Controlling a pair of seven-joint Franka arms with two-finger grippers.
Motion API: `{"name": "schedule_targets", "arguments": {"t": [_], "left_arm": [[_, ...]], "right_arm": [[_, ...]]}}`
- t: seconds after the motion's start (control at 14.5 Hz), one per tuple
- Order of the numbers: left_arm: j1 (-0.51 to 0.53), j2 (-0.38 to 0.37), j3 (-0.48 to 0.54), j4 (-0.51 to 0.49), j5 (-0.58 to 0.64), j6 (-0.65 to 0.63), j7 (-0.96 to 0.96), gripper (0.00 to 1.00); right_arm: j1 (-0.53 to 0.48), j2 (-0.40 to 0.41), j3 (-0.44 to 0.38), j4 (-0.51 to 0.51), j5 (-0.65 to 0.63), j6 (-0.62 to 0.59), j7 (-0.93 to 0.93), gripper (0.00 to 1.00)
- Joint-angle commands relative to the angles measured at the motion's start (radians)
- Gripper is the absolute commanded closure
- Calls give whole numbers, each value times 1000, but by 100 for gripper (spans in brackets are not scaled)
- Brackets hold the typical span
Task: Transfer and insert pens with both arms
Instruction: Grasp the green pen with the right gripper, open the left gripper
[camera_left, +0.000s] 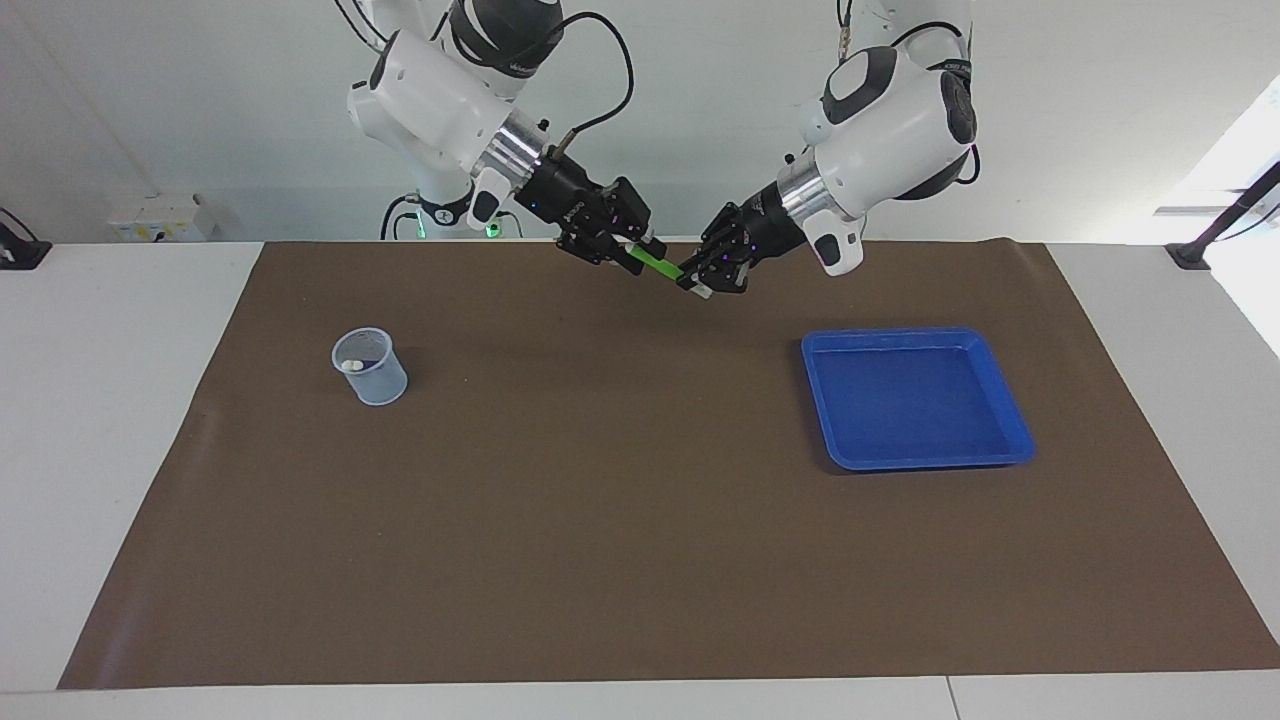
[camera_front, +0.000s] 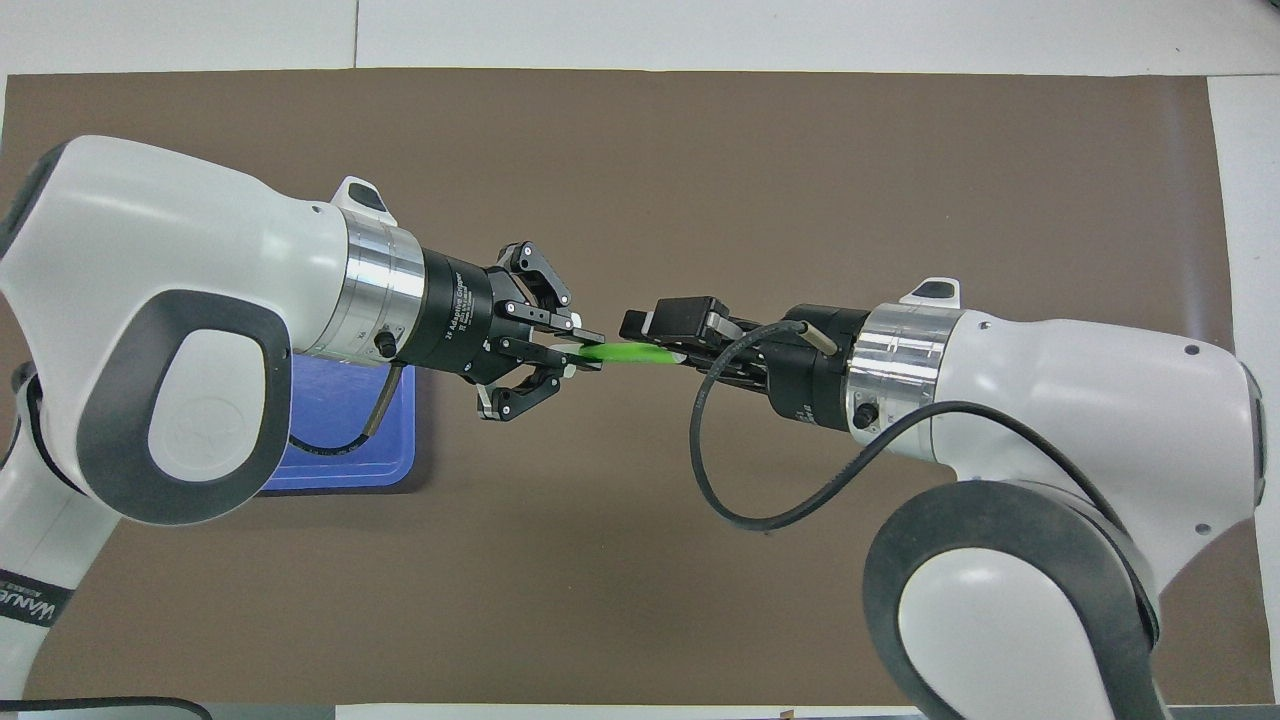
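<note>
Handover at top centre of the facing view: the left gripper (camera_left: 697, 284) is clamped on the whitish end of the green pen (camera_left: 657, 263), held in the air over the mat (camera_left: 620, 520). The right gripper (camera_left: 628, 247) sits around the pen's other end, apparently still closing on it, though the fingertips are hard to read. Cup (camera_left: 370, 367) at middle left, blue tray (camera_left: 915, 398) at middle right.
</note>
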Motion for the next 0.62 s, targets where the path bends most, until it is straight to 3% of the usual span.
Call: {"name": "schedule_targets", "arguments": {"t": [0.0, 0.07, 0.34, 0.41, 0.55], "left_arm": [[1, -36, 8, -27, -34, 22, -7, 100], [1, -36, 8, -27, -34, 25, -7, 100], [1, -36, 8, -25, -31, 31, 5, 100], [1, -38, 8, -22, -23, 46, 11, 4], [-6, -53, 8, -27, -18, 46, 14, 0]], "right_arm": [[12, -3, 4, -1, -12, 13, 12, 86], [14, -3, 4, -3, -12, 13, 12, 100], [12, -6, 3, -7, -15, 0, 11, 100], [5, -6, 3, -7, -15, -12, 8, 100], [2, -7, 1, -6, -17, -33, -23, 100]]}}
